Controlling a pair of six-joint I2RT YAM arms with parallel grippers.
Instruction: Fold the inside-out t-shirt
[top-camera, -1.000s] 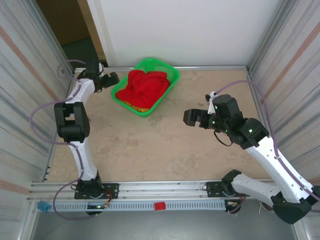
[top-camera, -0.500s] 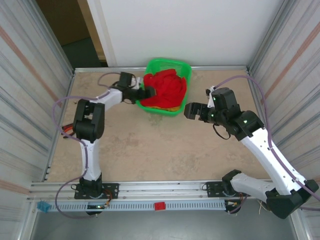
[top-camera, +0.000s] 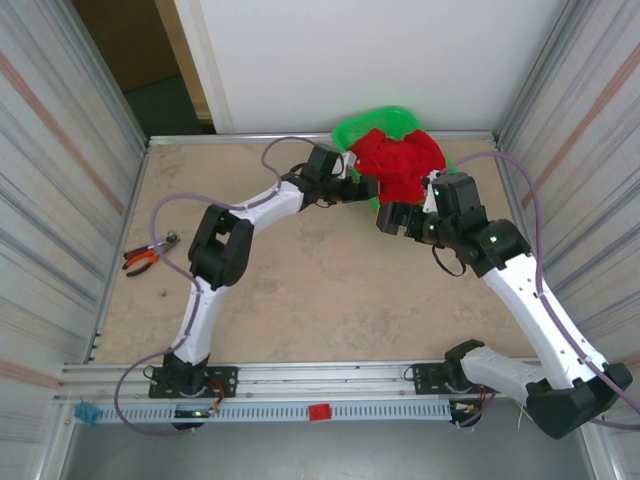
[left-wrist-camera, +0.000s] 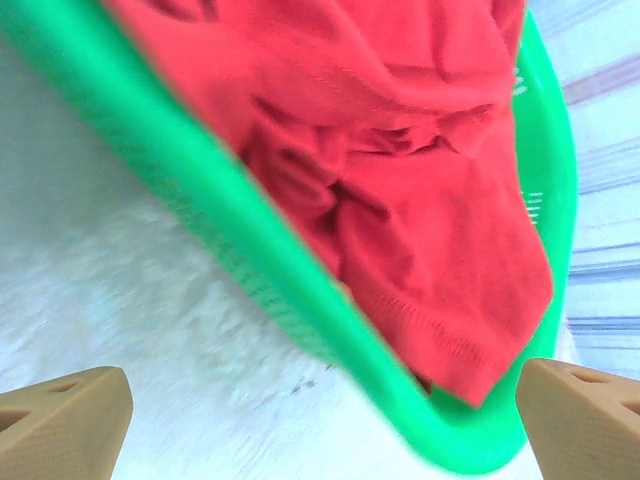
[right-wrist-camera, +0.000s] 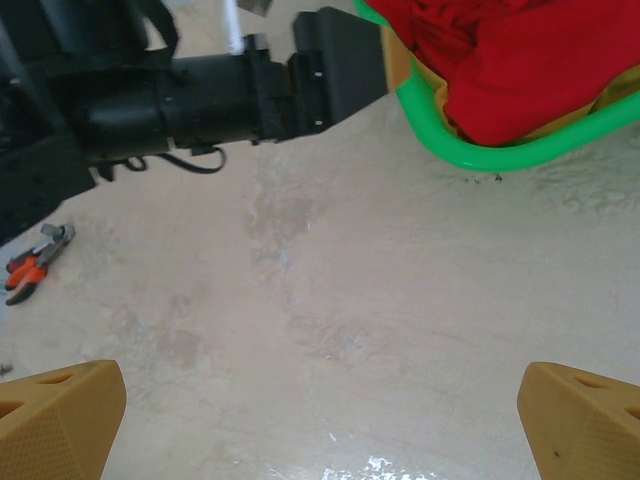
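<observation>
Beige tabletop (top-camera: 300, 300): bright red fabric t-shirt (top-camera: 400, 165) heaped in green plastic basket (top-camera: 372, 120), 1 o'clock; prob limp, light, so pinch top fold. L gripper (top-camera: 364, 188), R gripper (top-camera: 390, 218) wide

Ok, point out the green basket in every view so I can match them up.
Top external: green basket at the far edge, right of centre.
Left wrist: the basket runs diagonally from upper left to lower right.
Right wrist: the basket sits in the upper right corner.
Shared landmark: the red t-shirt heaped in it.
</observation>
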